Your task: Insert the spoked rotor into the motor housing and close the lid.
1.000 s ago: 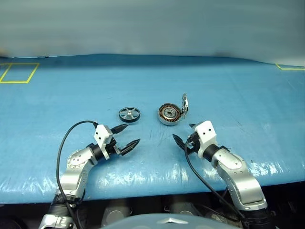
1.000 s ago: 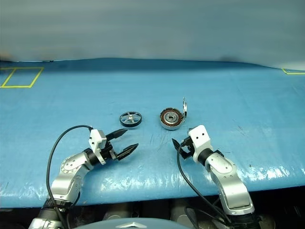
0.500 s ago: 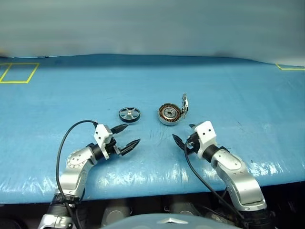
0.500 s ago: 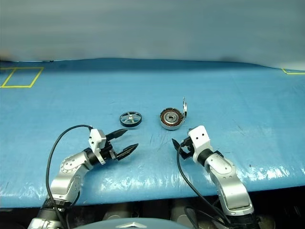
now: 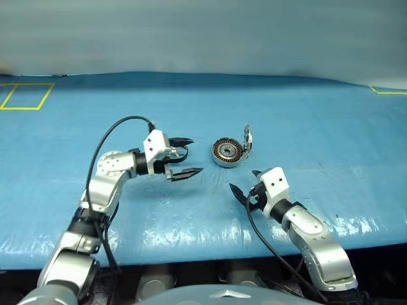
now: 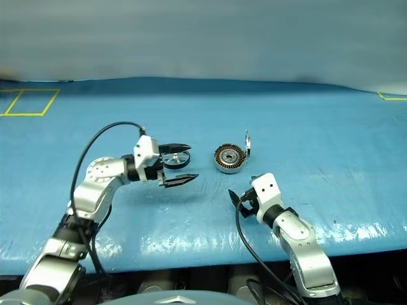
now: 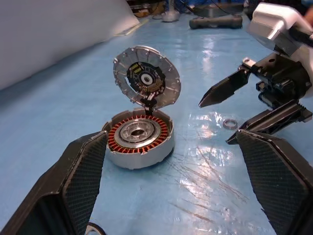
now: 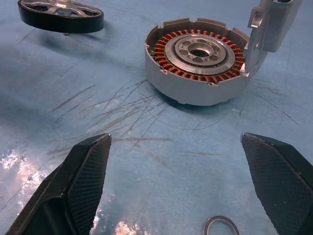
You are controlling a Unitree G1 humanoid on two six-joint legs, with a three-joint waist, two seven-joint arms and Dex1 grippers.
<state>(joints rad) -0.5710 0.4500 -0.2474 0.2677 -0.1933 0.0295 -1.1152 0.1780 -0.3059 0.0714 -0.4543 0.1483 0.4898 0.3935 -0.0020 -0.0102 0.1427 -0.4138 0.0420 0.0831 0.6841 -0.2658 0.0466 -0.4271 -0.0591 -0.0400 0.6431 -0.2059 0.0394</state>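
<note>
Left hand [image 6: 178, 163] released, poised at the spoked rotor [image 6: 172, 160]: straddle its dark rim squarely before clenching; right hand [image 6: 241, 196] released, idle.

The left gripper [image 6: 179, 164] partly hides the spoked rotor [image 6: 172, 162]; its spokes are barely visible

A wide flat surface [image 5: 305, 114] covered in glossy blue plastic sheeting, scuffed near the middle and marked with yellow tape outlines at its far corners. Near the centre rests a shallow round silver metal motor housing [image 5: 226, 153] ringed inside with copper-brown windings, its round silver-grey hinged lid [image 5: 247, 138] standing upright on the robot's right edge. Just to the housing's left lies a small flat spoked rotor [image 8: 60, 15] with a dark rim. A small thin metal ring [image 8: 220, 225] lies nearer the robot, apart from the housing.
</note>
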